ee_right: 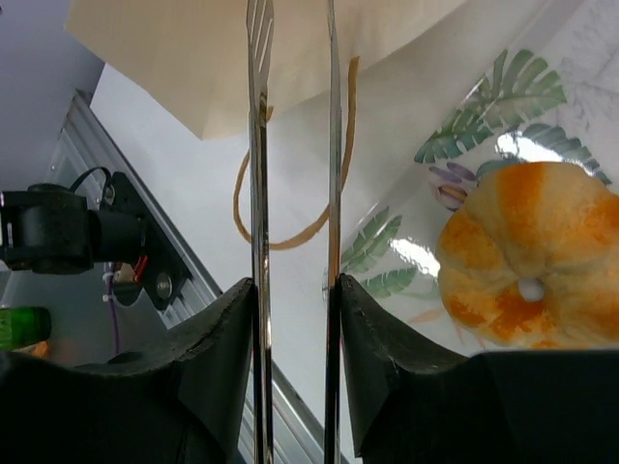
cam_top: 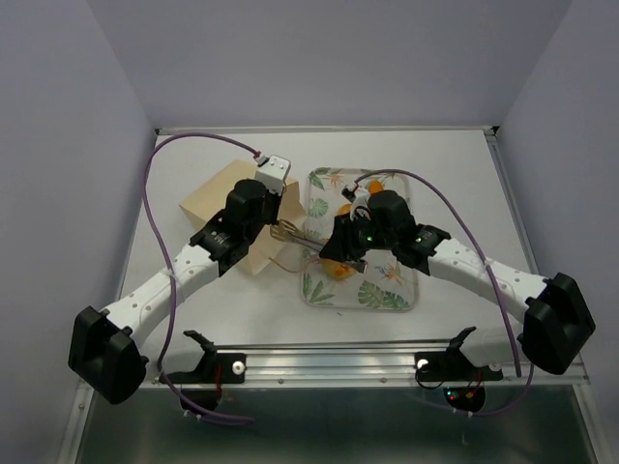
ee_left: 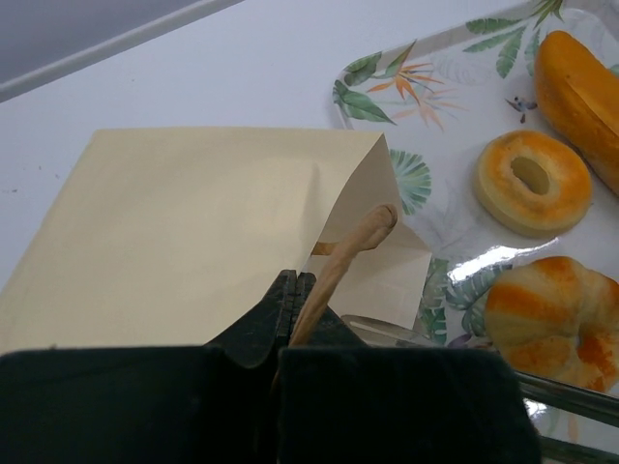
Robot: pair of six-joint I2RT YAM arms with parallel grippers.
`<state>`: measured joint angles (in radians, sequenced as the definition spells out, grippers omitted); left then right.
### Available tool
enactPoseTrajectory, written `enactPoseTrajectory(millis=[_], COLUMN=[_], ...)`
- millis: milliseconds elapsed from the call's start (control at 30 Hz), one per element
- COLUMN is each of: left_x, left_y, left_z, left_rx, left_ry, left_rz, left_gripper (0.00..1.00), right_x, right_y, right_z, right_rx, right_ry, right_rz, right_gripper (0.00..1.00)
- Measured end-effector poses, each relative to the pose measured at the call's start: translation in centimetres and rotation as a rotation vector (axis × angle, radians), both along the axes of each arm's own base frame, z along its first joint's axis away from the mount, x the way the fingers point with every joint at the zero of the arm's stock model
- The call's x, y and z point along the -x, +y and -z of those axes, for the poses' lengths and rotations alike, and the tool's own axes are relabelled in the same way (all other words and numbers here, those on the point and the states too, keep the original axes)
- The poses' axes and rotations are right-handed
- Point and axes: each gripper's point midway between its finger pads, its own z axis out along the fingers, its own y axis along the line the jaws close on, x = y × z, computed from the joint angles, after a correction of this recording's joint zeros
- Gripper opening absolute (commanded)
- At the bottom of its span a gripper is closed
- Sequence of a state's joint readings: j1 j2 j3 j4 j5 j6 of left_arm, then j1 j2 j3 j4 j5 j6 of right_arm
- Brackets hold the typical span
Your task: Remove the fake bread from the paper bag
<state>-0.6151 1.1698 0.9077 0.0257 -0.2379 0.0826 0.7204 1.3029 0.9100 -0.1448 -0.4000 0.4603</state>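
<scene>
On the table (ee_left: pixel 242 68), the left wrist view alone shows the left gripper (ee_left: pixel 295 290) pinching the handle (ee_left: pixel 350 244) of the paper bag (ee_left: pixel 193 232), the fake bread (ee_left: pixel 532 182) lying right of it on the tray (ee_left: pixel 426 92); the right gripper (ee_right: pixel 293 290) clamps tongs (ee_right: pixel 257 116).

— Textures?
— The boxy tan paper bag (ee_left: pixel 193 232) is matt, its thin brown loop handle (ee_left: pixel 350 246) twisted and rougher.
— And the rest?
— My slim metal tongs (ee_right: pixel 259 145) gleam; the orange ring-shaped toy bun (ee_left: pixel 503 191) and leaf-patterned white tray (ee_left: pixel 462 135) are glossy.
</scene>
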Motion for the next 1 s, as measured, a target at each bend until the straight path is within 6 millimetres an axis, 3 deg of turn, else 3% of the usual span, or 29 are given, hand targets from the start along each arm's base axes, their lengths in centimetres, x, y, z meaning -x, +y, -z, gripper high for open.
enactPoseTrajectory(millis=[333,667,1000], left_x=[-1.8,-1.6,-1.6], left_y=[-0.8,-1.2,-1.5], left_z=[0.7,1.0,0.6], left_rx=[0.040,0.086,0.136], left_ry=[0.057,0.087,0.100], left_rz=[-0.072,-0.082,-0.102], left_gripper=[0.00,0.00,0.00], right_x=[-5.0,-8.2,-10.3], right_y=[5.0,7.4,10.2], right_z=[-2.8,1.5,0.9], right_rx=[-0.056,-0.050,-0.163], right_ry=[-0.048,0.074,0.112], right_rz=[0.139,0.259,0.300], right_gripper=[0.47,0.50,0.51])
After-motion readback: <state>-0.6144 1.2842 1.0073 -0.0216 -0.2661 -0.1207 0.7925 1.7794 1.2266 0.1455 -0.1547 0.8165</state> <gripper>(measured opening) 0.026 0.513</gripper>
